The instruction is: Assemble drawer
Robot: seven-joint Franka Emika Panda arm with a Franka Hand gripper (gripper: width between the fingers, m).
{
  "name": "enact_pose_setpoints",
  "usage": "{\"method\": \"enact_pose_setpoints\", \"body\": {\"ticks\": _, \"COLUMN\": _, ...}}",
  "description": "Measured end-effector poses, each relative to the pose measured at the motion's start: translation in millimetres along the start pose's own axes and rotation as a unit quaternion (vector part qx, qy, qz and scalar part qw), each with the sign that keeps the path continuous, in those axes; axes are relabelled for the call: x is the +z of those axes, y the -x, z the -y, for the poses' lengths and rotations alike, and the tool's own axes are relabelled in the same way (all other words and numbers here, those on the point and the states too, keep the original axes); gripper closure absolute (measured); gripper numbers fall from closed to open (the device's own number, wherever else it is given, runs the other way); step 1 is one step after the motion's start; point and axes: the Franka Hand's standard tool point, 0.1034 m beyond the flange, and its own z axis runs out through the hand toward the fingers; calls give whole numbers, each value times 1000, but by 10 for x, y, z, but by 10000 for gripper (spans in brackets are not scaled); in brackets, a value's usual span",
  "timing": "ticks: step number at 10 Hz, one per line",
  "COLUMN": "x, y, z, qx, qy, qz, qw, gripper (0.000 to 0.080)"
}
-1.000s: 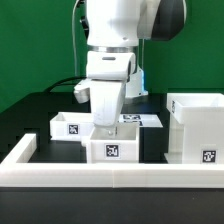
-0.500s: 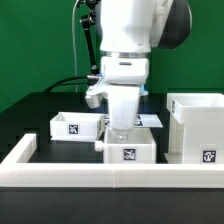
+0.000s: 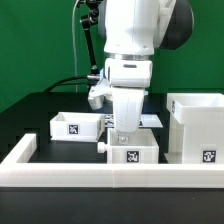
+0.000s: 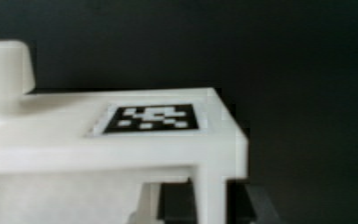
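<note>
A robotics lab bench: green backdrop (image 3: 35,45), black table (image 3: 40,108), marker tags (image 3: 73,127) on white parts.

White arm (image 3: 135,60) over a small drawer box (image 3: 133,153), between a second box (image 3: 76,125) and a tall case (image 3: 196,125)

The exterior camera sits low before the table (image 3: 35,112), facing the arm (image 3: 130,40) head-on; the wrist camera hangs close — very close — over the tagged white box (image 4: 87,140) (both views share it).
</note>
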Motion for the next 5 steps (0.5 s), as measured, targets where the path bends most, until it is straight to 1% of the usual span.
{"method": "enact_pose_setpoints", "body": {"ticks": 2, "x": -8, "y": -156, "z": -39, "qx": 0, "qy": -1, "qz": 0, "qw": 1000, "gripper": 758}}
{"method": "enact_pose_setpoints", "body": {"ticks": 3, "x": -28, "y": -195, "z": -73, "qx": -3, "qy": 1, "qz": 1, "qw": 1000, "gripper": 758}}
{"method": "enact_pose_setpoints", "body": {"ticks": 4, "x": -37, "y": -171, "z": -89, "qx": -1, "qy": 5, "qz": 0, "qw": 1000, "gripper": 758}}
{"method": "enact_pose_setpoints", "body": {"ticks": 5, "x": -30, "y": -163, "z": -82, "qx": 0, "qy": 4, "qz": 0, "qw": 1000, "gripper": 758}}
